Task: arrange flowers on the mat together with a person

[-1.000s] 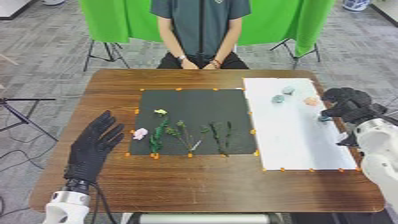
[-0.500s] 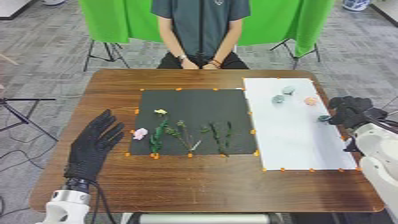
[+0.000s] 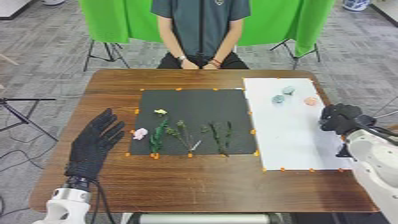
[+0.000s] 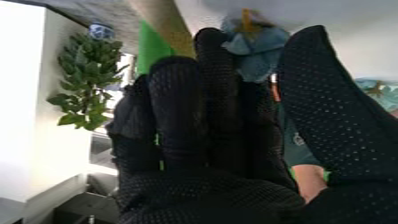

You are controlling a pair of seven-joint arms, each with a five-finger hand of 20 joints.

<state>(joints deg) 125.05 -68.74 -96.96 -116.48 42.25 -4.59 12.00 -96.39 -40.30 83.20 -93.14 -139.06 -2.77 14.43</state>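
My right hand point(image 3: 340, 118) is over the right edge of the white mat point(image 3: 298, 142), covering the spot of a blue flower. In the right wrist view, that blue flower point(image 4: 258, 54) lies between the thumb and straight fingers of my right hand point(image 4: 204, 120). Two pale blue-green flowers point(image 3: 288, 90) point(image 3: 278, 99) and a peach flower point(image 3: 311, 101) rest on the white mat's far part. On the dark mat point(image 3: 200, 102) are a yellow flower point(image 3: 161, 111), a pink flower point(image 3: 140, 133) and several green stems point(image 3: 156, 137). My left hand point(image 3: 91, 145) is open at the table's left.
Orange tape pieces point(image 3: 253, 131) line the mats on the brown wooden table point(image 3: 195, 187). A green cloth point(image 3: 275, 22) hangs beyond the far edge. A green plant point(image 4: 84, 75) stands in the background of the right wrist view.
My right hand has moved inward and nearer the robot, now covering the blue flower at the white mat's right edge. My left hand and the flowers on the dark mat look unchanged.
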